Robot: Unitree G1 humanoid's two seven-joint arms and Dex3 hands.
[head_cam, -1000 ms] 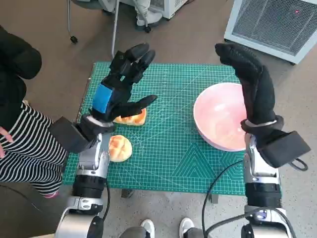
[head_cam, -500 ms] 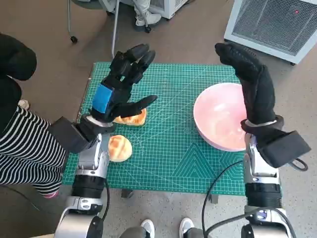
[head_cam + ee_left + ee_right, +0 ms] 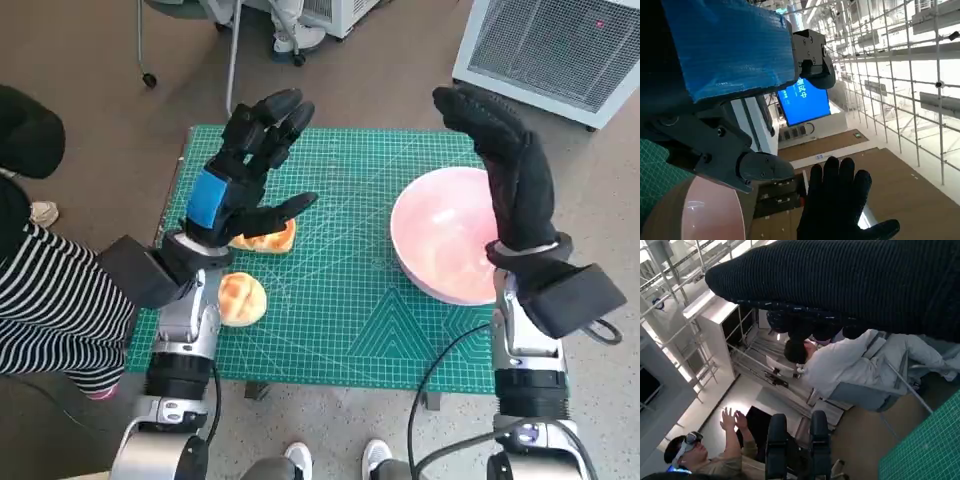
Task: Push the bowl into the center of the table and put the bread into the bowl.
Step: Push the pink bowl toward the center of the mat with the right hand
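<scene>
Head view: the left robot hand (image 3: 243,175) is raised above the left part of the surface (image 3: 340,310), blue-taped back up, fingers spread toward the far edge and thumb out to the side; it holds nothing. Beneath it a piece of bread (image 3: 268,238) lies on the green mat, partly hidden by the thumb, and a round bread roll (image 3: 241,298) sits closer to the near edge, beside the left forearm. The right robot hand (image 3: 508,165) stands upright, fingers extended and close together, empty, above the far rim of the pink bowl (image 3: 440,235), which rests near the right edge of the surface. A person in a striped garment (image 3: 50,310) is at the left.

Left wrist view: the taped back of the left robot hand fills the upper part; the gloved right robot hand shows beyond with fingers extended, and the bowl's rim shows at a corner.

Right wrist view: the glove runs as a dark band; people (image 3: 840,365) sit beyond, and a corner of the green mat shows.
</scene>
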